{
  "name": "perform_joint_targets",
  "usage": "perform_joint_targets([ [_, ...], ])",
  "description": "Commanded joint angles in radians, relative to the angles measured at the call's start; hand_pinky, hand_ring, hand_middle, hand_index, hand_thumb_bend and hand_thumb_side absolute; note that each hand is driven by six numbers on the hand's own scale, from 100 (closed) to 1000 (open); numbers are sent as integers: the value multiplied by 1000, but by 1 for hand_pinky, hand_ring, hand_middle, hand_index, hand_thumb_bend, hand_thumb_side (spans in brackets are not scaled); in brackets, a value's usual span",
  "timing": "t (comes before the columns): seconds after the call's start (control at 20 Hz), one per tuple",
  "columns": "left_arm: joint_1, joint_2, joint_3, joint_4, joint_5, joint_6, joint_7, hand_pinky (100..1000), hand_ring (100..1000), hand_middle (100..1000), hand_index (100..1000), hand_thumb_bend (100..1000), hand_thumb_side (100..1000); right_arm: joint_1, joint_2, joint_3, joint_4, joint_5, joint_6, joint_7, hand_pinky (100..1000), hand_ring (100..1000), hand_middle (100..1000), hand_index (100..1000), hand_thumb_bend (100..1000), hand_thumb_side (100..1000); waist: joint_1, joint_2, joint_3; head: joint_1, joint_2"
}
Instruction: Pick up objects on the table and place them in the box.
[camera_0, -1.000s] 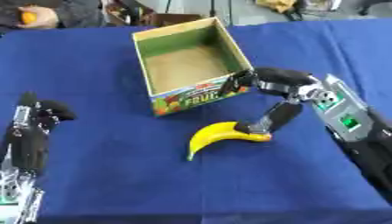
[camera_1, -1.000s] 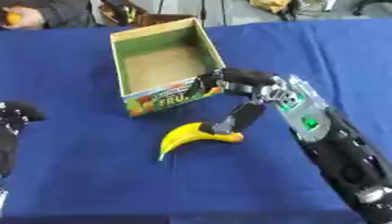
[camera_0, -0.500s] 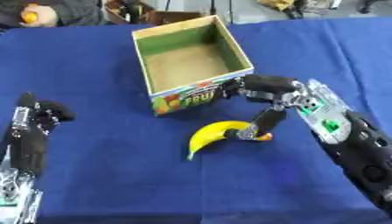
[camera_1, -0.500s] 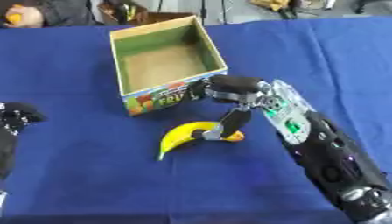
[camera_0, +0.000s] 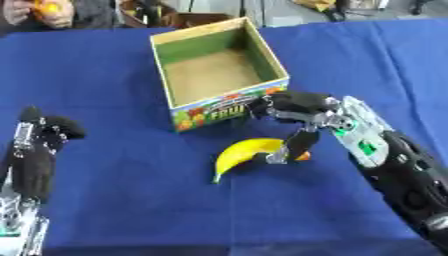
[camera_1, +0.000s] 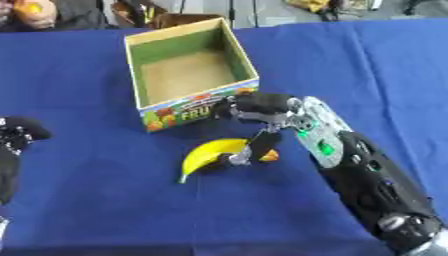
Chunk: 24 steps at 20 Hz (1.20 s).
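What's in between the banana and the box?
Only bare blue tablecloth lies between the banana and the box, with the right hand reaching over that gap at its right side; the left eye view shows it.

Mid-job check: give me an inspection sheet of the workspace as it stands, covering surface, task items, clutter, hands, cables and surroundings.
Surface: blue cloth over the table, lying flat.
Task items: banana lying on the cloth in front of the box; the box is open-topped, with nothing seen inside.
Clutter: none seen on the cloth.
Hands: right hand above the banana's right end, fingers reaching down to it; grasp not clear. Left hand idle at the lower left, fingers up.
Cables: nothing seen.
Surroundings: a person's hands holding something orange at the far left edge, off the table.
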Motion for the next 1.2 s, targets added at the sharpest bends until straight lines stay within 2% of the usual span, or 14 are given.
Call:
perform_joint_targets([
  [0.05, -12, 9, -2, -16, 5, -1, -3, 641, 554, 519, 544, 198, 950, -18, -1, -3, 7, 27, -16, -10, 641, 756, 681, 811, 342, 500, 1, -11, 2, -1, 5],
  [0.7, -16, 9, -4, -16, 5, -1, -5, 641, 553, 518, 543, 198, 949, -13, 11, 2, 31, 127, -47, -98, 556, 672, 602, 750, 356, 459, 3, -8, 10, 0, 5],
  [1.2, -18, 9, -4, -15, 5, -2, -6, 641, 553, 517, 543, 198, 950, -13, 13, 4, 36, 186, -63, -186, 433, 569, 511, 678, 354, 429, 3, -6, 13, 1, 5],
])
